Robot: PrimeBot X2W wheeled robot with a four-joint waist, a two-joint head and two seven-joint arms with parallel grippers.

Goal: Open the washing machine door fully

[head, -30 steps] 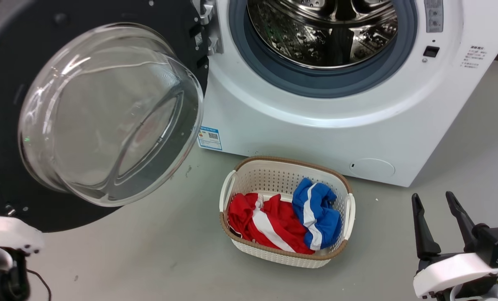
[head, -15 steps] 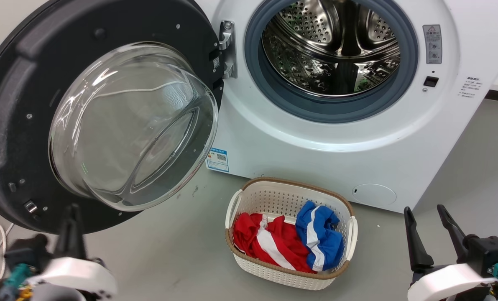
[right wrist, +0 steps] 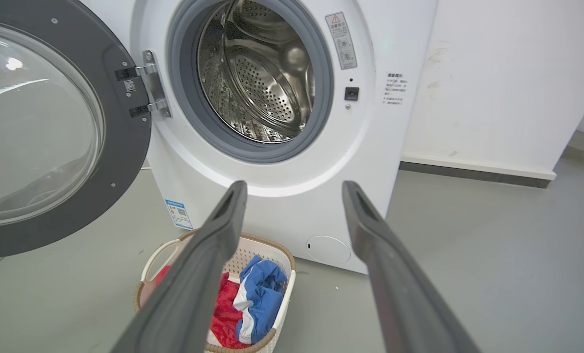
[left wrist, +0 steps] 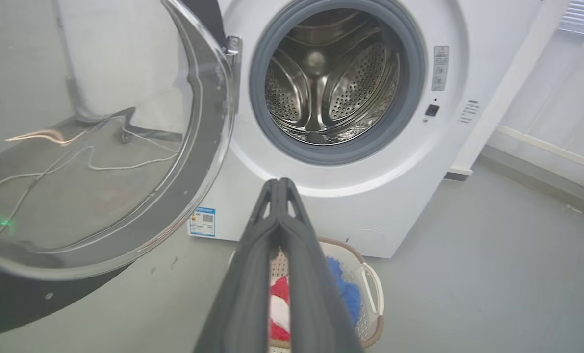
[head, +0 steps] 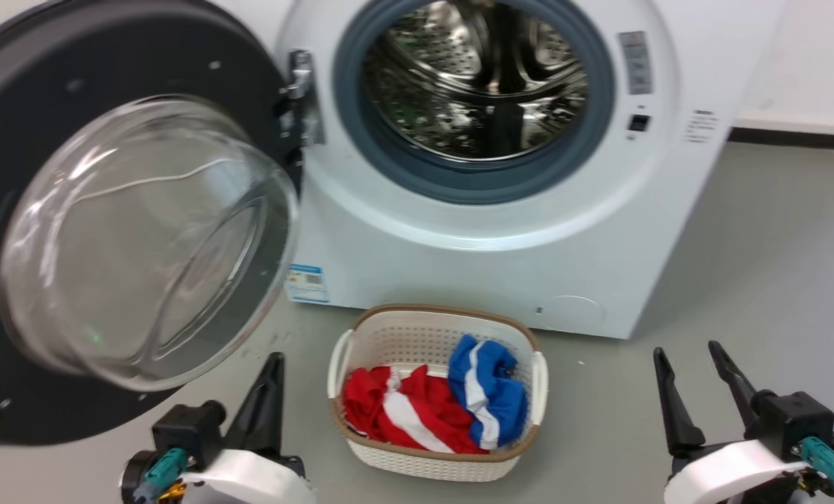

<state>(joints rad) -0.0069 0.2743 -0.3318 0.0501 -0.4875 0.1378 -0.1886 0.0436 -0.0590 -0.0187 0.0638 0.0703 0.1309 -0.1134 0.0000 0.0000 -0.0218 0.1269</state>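
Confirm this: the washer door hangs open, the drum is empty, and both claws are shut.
Not quite. Only the left claw is shut; the right claw is open, its fingers spread apart in the right wrist view. The washing machine door hangs open and the drum is empty.

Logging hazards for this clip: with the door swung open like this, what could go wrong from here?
The shut left gripper sits close beside the glass bulge of the door; raising it carelessly might knock the glass or swing the door back. The laundry basket stands on the floor right before the washing machine, so rolling forward could hit it.
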